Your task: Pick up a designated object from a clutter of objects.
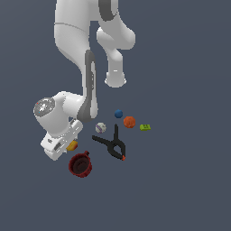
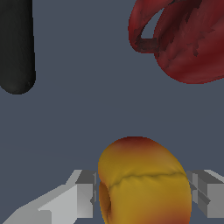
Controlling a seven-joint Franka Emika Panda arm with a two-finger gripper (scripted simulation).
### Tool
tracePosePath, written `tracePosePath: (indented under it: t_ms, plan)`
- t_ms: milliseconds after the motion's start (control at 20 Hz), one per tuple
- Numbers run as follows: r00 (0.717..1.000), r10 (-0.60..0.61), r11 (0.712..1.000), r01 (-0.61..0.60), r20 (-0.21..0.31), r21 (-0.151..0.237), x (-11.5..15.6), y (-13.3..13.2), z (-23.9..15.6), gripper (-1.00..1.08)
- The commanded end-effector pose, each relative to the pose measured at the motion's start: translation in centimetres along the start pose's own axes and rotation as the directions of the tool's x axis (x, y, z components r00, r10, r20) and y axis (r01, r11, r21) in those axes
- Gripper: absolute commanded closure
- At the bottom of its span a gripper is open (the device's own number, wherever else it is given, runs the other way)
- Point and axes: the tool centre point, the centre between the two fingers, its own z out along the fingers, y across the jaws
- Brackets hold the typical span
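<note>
the franka panda arm (image 1: 74, 40) is glossy white with rounded links, dark grey joint bands, a round grey-capped wrist joint, and pale grey, blocky, stepped fingers (image 2: 85, 192).

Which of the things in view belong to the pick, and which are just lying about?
Belong to the pick:
yellow-red fruit
pincer, a finger on each side of the fruit

Lying about:
red mug
black clamp
whitish ball
blue ball
orange ball
green block

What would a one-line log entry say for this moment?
gripper: fingers either side of yellow-and-red fruit-like ball, closure unclear | nearby: dark red mug, black spring clamp | phase: grasping
</note>
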Motion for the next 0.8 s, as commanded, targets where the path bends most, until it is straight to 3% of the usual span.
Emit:
tracePosePath:
  t_ms: [0,750]
  plan:
    - [1.0,0.0,1.0,0.0,0.0,-0.002,0.1,-0.3,-0.7,1.08]
    - [1.0,0.0,1.0,0.0,0.0,0.0,1.7,-5.1,-10.2,1.08]
